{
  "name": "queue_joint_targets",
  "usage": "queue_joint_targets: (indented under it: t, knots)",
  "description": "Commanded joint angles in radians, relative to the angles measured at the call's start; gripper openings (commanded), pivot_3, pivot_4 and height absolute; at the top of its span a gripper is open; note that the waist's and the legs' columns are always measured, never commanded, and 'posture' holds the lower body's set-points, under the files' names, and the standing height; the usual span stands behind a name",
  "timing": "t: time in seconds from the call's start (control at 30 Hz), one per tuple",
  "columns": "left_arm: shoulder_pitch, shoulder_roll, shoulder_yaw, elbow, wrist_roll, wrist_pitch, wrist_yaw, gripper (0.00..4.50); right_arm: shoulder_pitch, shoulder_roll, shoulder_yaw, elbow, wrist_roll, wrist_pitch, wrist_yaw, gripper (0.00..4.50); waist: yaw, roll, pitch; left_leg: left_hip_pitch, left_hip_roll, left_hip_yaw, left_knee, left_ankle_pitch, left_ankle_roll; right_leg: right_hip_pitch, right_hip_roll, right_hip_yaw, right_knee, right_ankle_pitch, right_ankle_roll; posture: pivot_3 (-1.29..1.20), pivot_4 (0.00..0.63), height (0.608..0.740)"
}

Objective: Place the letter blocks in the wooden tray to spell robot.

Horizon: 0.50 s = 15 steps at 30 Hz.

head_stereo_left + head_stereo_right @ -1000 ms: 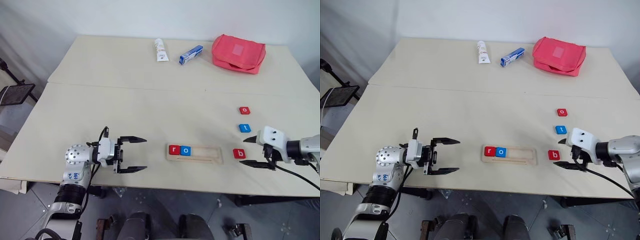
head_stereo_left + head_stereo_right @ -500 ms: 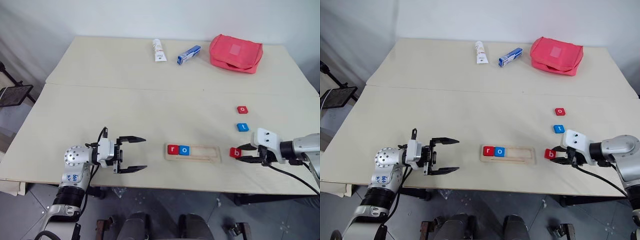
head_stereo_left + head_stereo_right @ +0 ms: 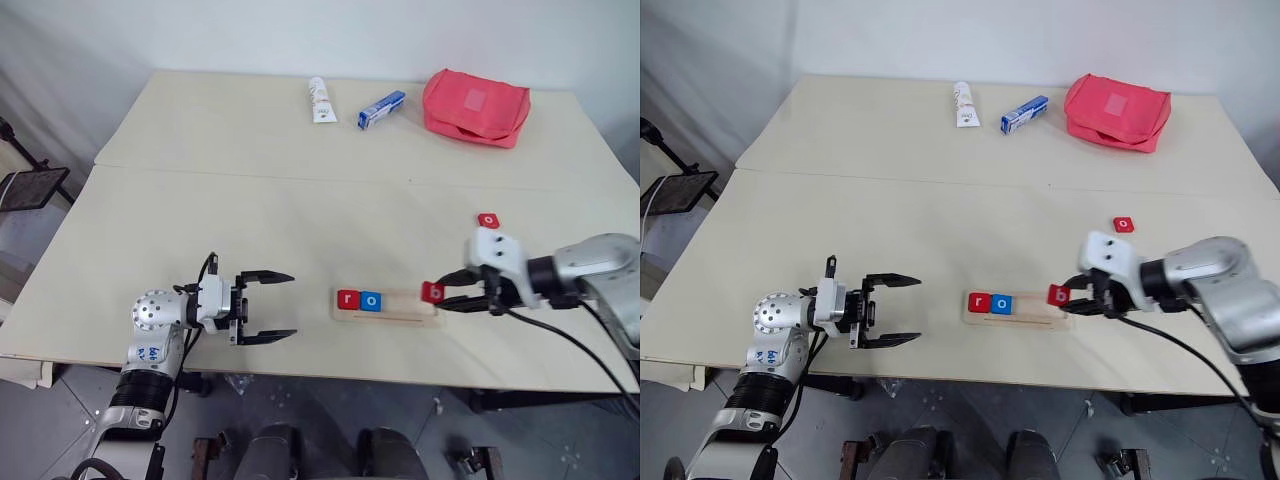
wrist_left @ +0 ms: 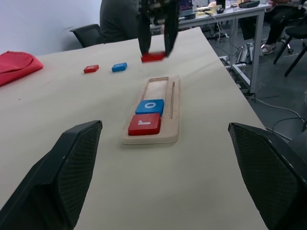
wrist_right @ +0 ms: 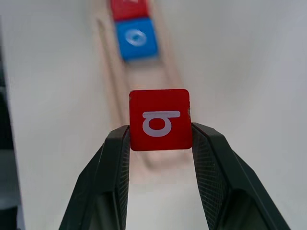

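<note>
I see the wooden tray (image 3: 388, 305) holding red r (image 3: 348, 298) and blue o (image 3: 371, 300), my right gripper (image 3: 436, 294) fingers pinching the red b block (image 5: 159, 119) above its empty end, left gripper (image 3: 272, 307) fingers spread wide, empty.

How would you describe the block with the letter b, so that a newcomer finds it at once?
Find the wooden tray near the table's front edge. At its right end, the right gripper holds a red b block above it, unlike the tiles lying flat.
</note>
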Motion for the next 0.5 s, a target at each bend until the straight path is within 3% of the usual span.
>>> queue_joint_targets:
  t: [0.03,0.5]
  knots:
    - [-0.002,-0.003,-0.001,-0.009,-0.005,-0.012,0.006,4.5,-0.042,0.013,0.023,-0.01,-0.015,0.003,-0.006,1.46,0.001,0.0,0.0,0.0,0.0,0.0,0.0,0.0,0.0,0.0,0.0,0.0,0.0,0.0,0.0,0.0,0.15,0.74]
    - [0.063,0.013,0.005,-0.081,-0.012,-0.004,0.036,4.5,-0.113,0.099,0.147,0.076,-0.127,-0.05,-0.025,1.46,-0.001,0.0,0.0,0.0,-0.001,0.0,0.0,0.0,0.0,-0.001,0.0,0.0,0.001,0.0,0.0,0.0,0.15,0.74]
